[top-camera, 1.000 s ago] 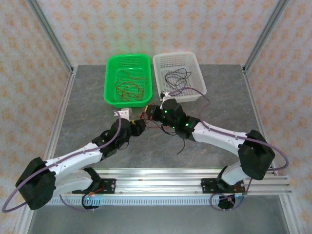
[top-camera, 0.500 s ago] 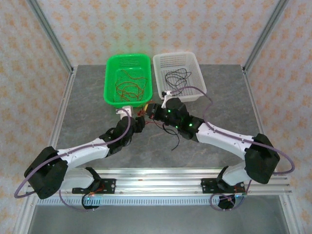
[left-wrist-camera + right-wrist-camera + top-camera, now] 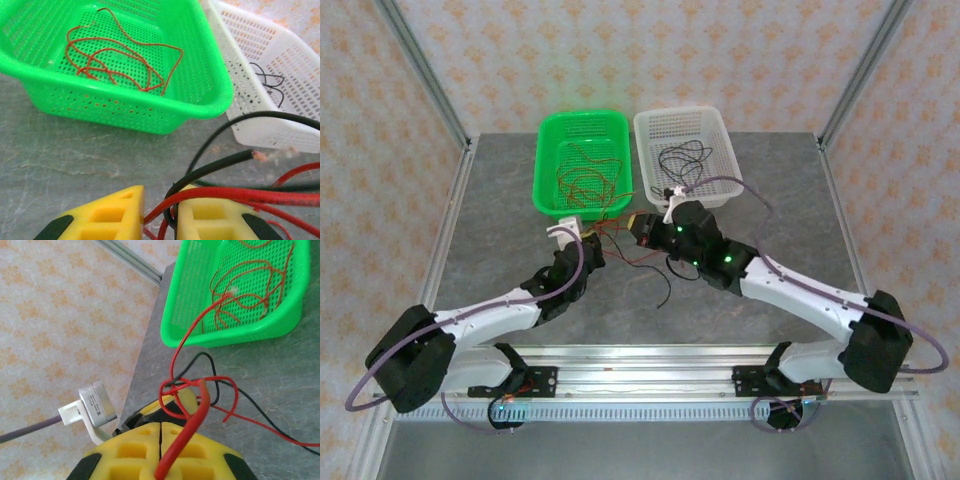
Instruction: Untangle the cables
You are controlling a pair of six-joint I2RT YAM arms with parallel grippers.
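Clamps a red cable in the closed right pincer; straddles the tangled cables with the left pincer, slightly agape, just before the green basket. Risks cinching the knot by pulling apart, or losing the grip.

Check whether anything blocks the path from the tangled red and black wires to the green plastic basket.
Nothing visible does. The tangle of thin red and black wires is just in front of the green perforated plastic basket, held by the right gripper, with only bare grey tabletop between.
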